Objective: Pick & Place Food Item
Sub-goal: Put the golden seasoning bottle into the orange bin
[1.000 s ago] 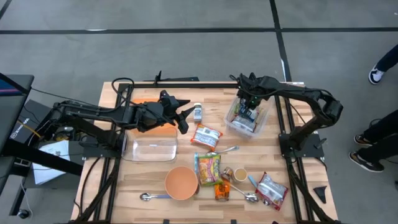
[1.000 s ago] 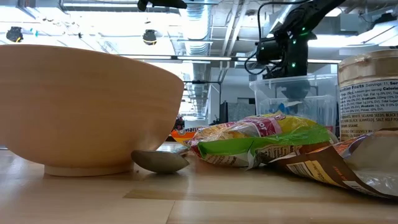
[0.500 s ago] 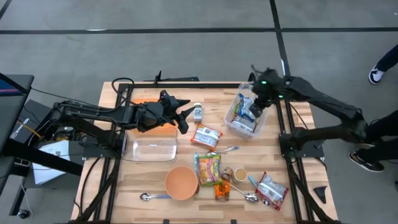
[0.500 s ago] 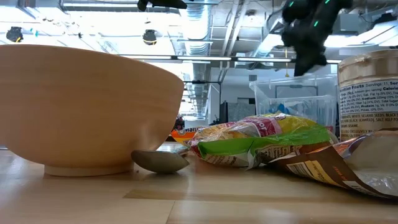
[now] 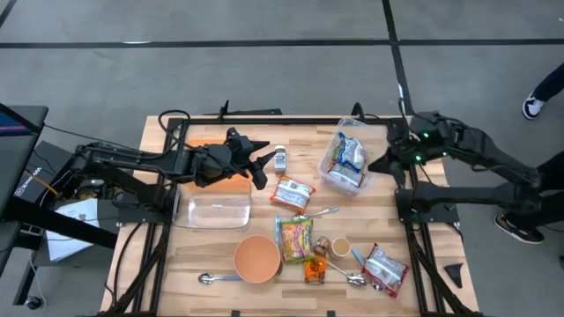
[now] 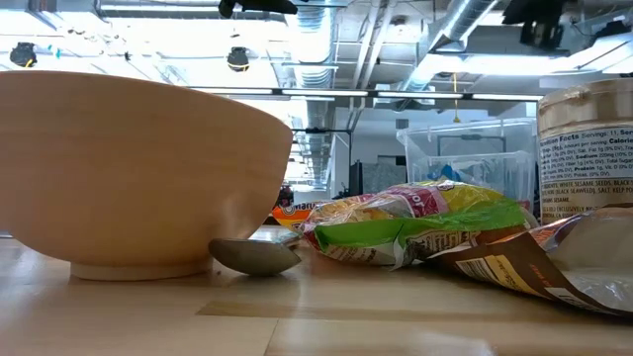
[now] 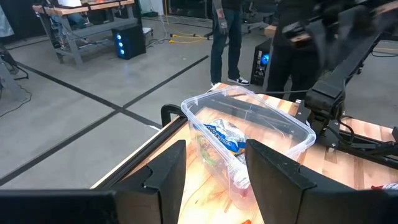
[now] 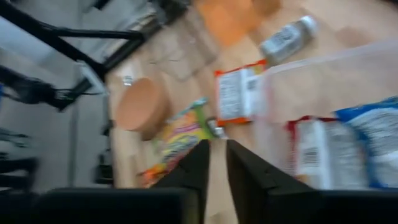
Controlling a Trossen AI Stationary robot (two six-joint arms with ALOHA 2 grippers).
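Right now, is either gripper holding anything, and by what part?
Nothing is held. The left gripper hangs open and empty; the right gripper is empty beside the clear bin.

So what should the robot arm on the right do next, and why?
Probably swing back over the table toward the loose food. The right gripper is empty beside the clear bin, which already holds a blue-and-white packet. An orange-and-white packet lies closest to the bin, so it looks like the easiest next pick. The left gripper waits mid-table.
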